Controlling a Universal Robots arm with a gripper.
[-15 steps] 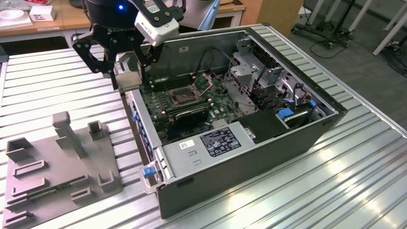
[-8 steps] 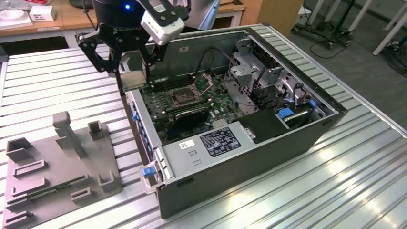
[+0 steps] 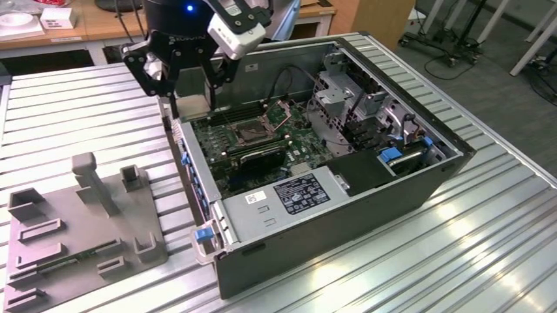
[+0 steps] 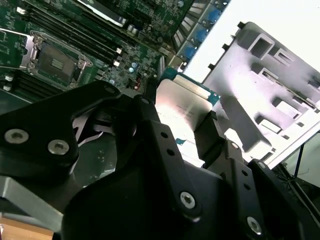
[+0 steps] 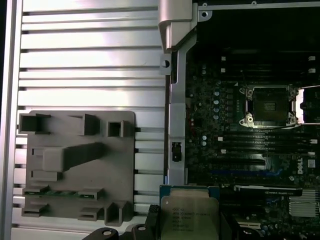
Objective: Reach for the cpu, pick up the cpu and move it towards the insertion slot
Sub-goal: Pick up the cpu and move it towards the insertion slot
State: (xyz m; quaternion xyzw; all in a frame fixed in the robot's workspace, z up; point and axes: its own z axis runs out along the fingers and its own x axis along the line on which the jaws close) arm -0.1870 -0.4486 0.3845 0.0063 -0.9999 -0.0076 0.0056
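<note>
My gripper [image 3: 193, 98] is shut on the cpu [image 3: 194, 105], a thin pale square chip held flat between the black fingers. It hangs over the open computer case's wall on the exterior view's left. The cpu's silvery face [image 4: 182, 107] shows in the second wrist view, clamped by the fingers [image 4: 150, 135] on two opposite edges. The first wrist view has the cpu [image 5: 189, 215] at the frame edge. The insertion slot [image 3: 253, 134], a dark square socket with a shiny metal frame [image 4: 57, 62], lies open on the motherboard [image 5: 270, 105], some way from the chip.
The grey plastic holder [image 3: 78, 228] lies on the ribbed metal table, with a green circuit strip [image 5: 62, 192] in one recess. The case [image 3: 348, 195] lies on its side with cables, drive cages and a power supply inside. Long black memory slots [image 5: 260, 135] flank the socket.
</note>
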